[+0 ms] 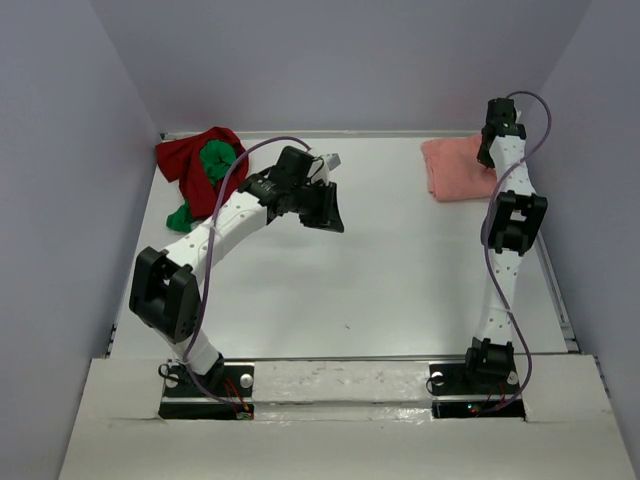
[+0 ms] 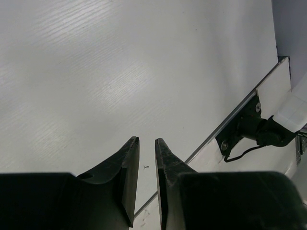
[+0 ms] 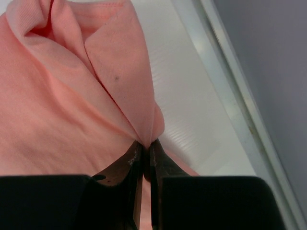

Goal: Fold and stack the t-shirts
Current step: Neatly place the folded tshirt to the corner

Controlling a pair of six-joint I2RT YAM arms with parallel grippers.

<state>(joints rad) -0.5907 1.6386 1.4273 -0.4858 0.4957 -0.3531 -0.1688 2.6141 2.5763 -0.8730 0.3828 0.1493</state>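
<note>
Right gripper point(image 3: 146, 147): pinching a fold of the salmon-pink t-shirt point(image 3: 57, 105).
Left gripper point(image 2: 147, 142): narrow gap, nothing held, over the surface point(image 2: 120, 62).

Shirt pile point(image 1: 203, 172) far-L corner of table point(image 1: 400, 280); lone shirt point(image 1: 455, 168) far-R corner.

No lettering, brand mark, label, number or sign can be read in any of the three views. The salmon-pink t-shirt point(image 3: 72, 105) shows only plain cloth, and the white table point(image 1: 400, 280) under it bears no legible marking.
</note>
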